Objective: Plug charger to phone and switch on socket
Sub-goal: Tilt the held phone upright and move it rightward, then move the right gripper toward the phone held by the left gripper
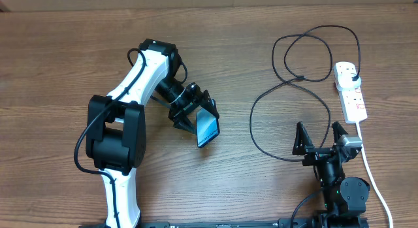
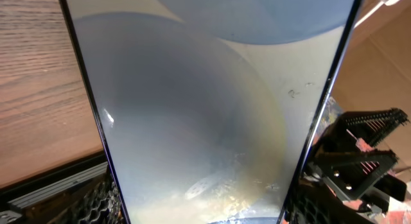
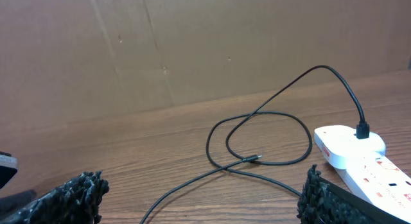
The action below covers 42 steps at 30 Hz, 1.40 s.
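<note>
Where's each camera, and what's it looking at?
Overhead: above the table, looking down at phone, charger, socket, left arm, right arm.
Left wrist: on the left gripper, facing the held phone close up; fingers show.
Right wrist: on the open right gripper, facing charger and socket; fingertips show.
Overhead and right wrist share charger and socket.

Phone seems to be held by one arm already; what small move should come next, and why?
Probably the right arm should reach forward to the small tip of the cable and close on it. The left fingers grip the phone, the right fingers are open and empty, and the black plug already sits in the white charger.
</note>
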{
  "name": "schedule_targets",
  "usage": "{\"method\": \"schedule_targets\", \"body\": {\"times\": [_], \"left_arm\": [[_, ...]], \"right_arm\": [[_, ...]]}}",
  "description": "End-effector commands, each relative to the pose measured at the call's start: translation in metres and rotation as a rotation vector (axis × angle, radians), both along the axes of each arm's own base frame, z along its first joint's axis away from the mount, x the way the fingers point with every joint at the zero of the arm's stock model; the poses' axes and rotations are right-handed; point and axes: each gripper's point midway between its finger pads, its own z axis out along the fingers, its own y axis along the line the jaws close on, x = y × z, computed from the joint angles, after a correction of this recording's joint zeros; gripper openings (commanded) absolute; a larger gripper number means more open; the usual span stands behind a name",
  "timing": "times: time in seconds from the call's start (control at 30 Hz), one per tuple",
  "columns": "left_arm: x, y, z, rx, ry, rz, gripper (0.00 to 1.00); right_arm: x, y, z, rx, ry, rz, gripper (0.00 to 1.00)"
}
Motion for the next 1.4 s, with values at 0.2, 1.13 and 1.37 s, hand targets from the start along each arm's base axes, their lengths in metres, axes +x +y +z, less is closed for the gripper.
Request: {"method": "schedule_targets", "body": {"times": [0.2, 1.13, 1.37], "left_arm": [[0.005, -0.011, 0.011, -0.078, -0.017, 0.002, 0.74], [0.024, -0.041, 0.045, -0.353, -0.033, 0.108, 0.71], [0.025, -0.041, 0.045, -0.359, -0.039, 0.109, 0.71]], "right_arm": [[0.0, -0.001, -0.002, -0.007, -0.002, -0.008, 1.0], [-0.057, 0.115, 0.003, 1.045, 0.491, 0.665, 1.0], [-0.05, 0.109, 0.009, 1.024, 0.428, 0.637, 1.0]]}}
